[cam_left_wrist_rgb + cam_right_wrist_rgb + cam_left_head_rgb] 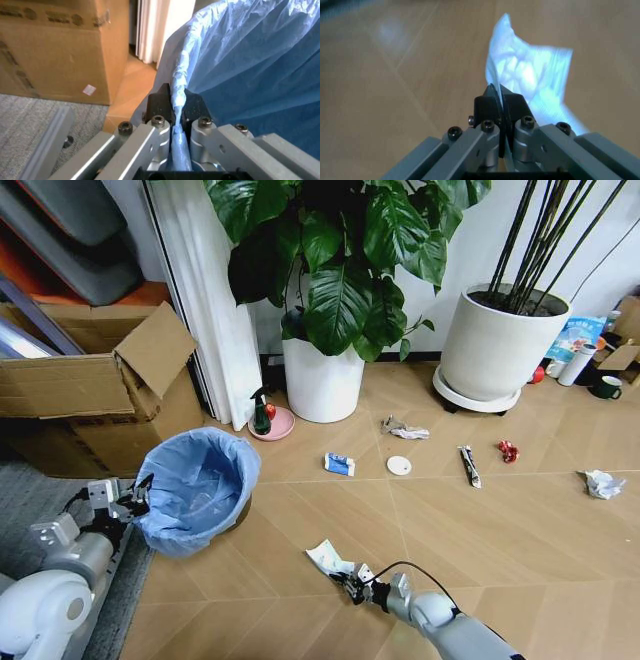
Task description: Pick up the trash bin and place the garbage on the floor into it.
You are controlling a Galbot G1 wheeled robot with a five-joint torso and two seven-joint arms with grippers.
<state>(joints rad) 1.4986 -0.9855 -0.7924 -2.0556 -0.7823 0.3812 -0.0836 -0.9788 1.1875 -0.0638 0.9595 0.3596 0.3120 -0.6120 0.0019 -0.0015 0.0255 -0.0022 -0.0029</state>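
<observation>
Item 1. Small round dark trash bin lined with a crinkly light blue plastic bag, held up off the light brown chevron-laid wooden floor at the robot's left, just beside the grey carpet strip. Its mouth was tipped toward the robot's left. The left tool was clamped on the bag-covered rim at the side nearest the carpet; in the left wrist view its black fingers pinched a fold of the blue liner between them.

Item 2. Crumpled white tissue, lying on the floor in front of the bin and to its right. The right tool gripped its near edge, fingers closed tight on the thin sheet, which spread away from the tips.

Item 3. Remaining garbage, in a loose row across the floor farther from the robot: a blue-and-white wrapper, long axis roughly across the view; a flat white disc; a second crumpled tissue near the pots; a thin stick wrapper, long axis running away from the robot, slightly slanted; a red crumpled wrapper; a third white tissue far to the right.

Item 4. Surroundings: brown cardboard box behind the bin; white plant pot with broad green leaves; green spray bottle on a pink saucer.
</observation>
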